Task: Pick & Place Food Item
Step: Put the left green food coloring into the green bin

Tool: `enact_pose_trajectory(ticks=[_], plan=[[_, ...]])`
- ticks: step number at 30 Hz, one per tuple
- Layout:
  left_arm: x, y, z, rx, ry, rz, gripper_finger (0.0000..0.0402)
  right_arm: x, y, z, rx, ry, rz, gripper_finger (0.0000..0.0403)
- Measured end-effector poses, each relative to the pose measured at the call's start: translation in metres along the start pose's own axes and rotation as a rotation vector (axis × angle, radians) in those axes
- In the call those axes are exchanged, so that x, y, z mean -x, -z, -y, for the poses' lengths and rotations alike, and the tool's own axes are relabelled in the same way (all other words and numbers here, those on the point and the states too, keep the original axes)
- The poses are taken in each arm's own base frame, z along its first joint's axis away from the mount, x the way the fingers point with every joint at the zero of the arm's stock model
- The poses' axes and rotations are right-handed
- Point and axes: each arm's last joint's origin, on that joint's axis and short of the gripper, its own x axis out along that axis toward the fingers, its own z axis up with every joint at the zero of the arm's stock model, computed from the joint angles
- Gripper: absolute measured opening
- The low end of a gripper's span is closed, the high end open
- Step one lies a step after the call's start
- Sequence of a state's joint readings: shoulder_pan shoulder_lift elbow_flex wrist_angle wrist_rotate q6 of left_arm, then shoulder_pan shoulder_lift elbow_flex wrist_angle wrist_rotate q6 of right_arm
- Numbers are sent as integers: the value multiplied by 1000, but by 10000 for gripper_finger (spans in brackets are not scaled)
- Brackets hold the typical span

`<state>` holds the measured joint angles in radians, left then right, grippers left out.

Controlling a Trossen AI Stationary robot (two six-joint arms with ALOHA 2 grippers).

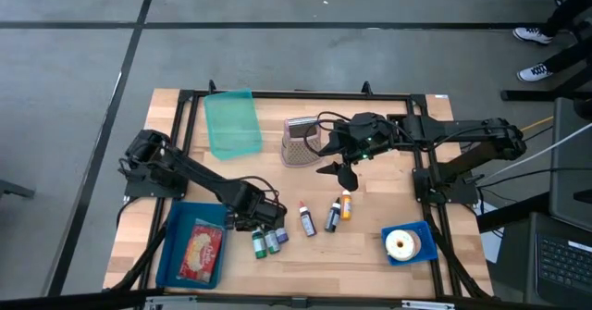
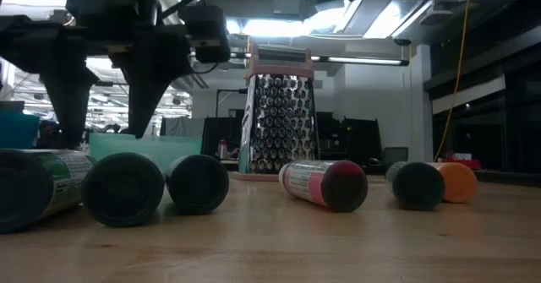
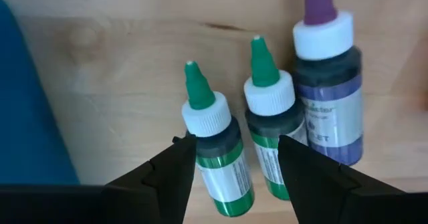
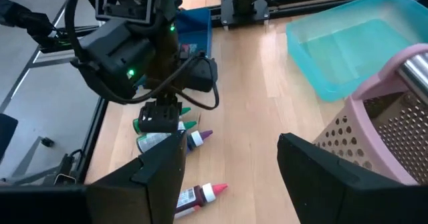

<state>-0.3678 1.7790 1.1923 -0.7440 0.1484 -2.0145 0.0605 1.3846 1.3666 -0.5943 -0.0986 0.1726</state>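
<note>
Left pincer (image 3: 234, 164) hangs open over two green-capped bottles (image 3: 221, 157) at the tabletop's (image 1: 370, 254) seven o'clock, apparently between grasps; right pincer (image 1: 344, 173), also open, waits near the grater (image 1: 301, 142); next comes closing on one.

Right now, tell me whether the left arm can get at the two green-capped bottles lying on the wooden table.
Probably yes. The left gripper hangs open right over the two green-capped bottles, nothing between; the purple-capped bottle beside them crowds one side.
</note>
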Motion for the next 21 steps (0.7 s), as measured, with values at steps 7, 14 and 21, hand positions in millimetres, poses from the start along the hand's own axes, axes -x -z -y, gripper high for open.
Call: enact_pose_trajectory(ticks=[7, 14, 21], plan=[[-4, -2, 0, 12, -22, 11, 205, 0, 1, 0, 0, 2, -9, 232], [-18, -4, -2, 23, -99, 0, 205, 0, 1, 0, 0, 3, -15, 232], [-30, -5, 1, 28, -107, -7, 205, 0, 2, 0, 0, -15, -23, 232]])
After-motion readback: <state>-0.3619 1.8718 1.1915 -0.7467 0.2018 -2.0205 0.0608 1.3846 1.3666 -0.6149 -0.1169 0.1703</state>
